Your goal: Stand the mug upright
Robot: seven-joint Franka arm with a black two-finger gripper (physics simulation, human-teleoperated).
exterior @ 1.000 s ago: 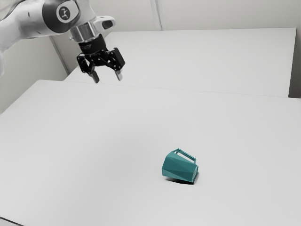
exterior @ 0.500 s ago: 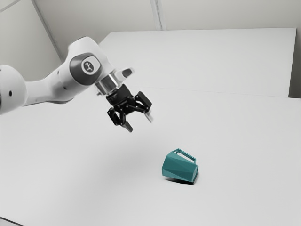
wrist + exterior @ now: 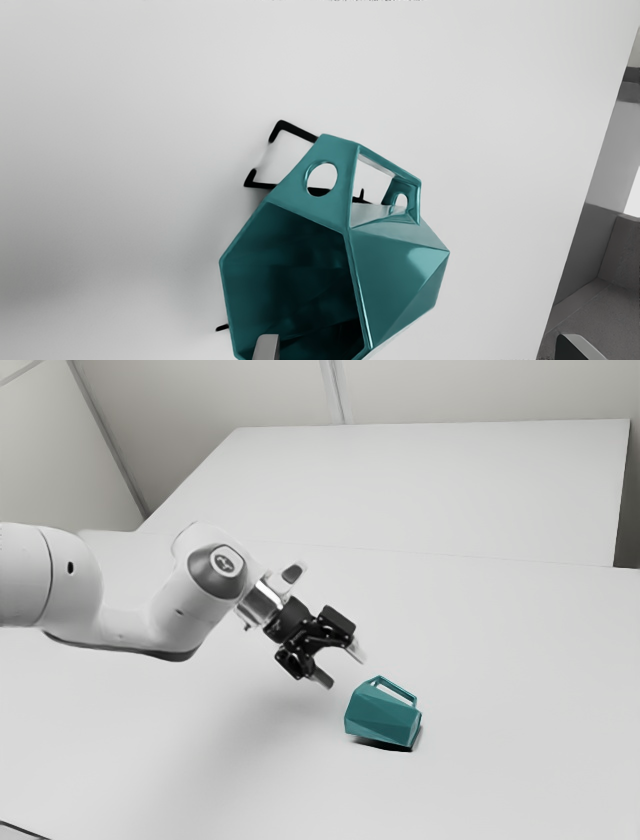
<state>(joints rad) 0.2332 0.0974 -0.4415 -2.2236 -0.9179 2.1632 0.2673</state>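
Okay, so the mug [image 3: 383, 714] is lying on its side on the table [image 3: 180, 760], not upright. Its mouth [image 3: 295, 280] faces the exterior view's left, roughly back towards the arm, with the narrower base end pointing to the exterior view's right. The handle [image 3: 387, 164] sticks up and leans off to one side, clear of the tabletop. My guess is that the faceted walls are what stop it rolling: one of those flats probably makes a decent foot.

My gripper [image 3: 340, 666] is open and empty, fingers spread wide, hanging at a slant just short of the mug on the mouth side. In the exterior view there's a gap between the two. From the wrist view one fingertip overlaps the mouth and the other sits off past the body, but depth is hard to judge there, so I wouldn't swear to how the fingers line up with the rim.

I'd call this the approach. The wide spread makes sense if I want a wall or the body between the fingers. Then it needs tipping so the base ends up underneath. Catch it badly and those slick-looking slanted faces could slide out or spin it round.
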